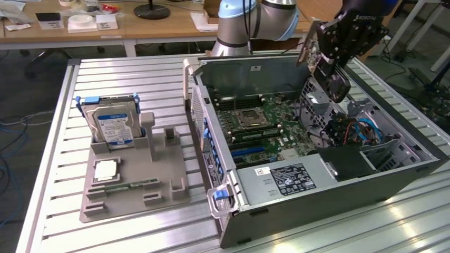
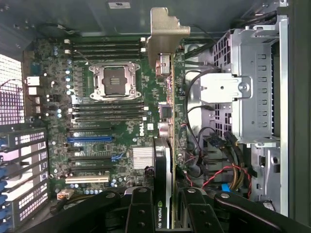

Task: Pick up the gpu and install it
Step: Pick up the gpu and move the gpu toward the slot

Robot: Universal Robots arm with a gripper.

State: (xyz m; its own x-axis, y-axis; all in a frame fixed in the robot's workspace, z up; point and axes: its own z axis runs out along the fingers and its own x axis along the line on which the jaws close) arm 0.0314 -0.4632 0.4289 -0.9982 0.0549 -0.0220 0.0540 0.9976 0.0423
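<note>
Pincer [image 2: 165, 206] clamps the gpu [image 2: 166, 94] edge-on, with the arm [image 1: 246, 21] tilted down over the open computer case [image 1: 338, 205].

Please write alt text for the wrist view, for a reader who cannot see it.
The claw grips the gpu edge-on, with its silver bracket pointing away from the camera. The card hangs over a green motherboard with a processor socket.
</note>
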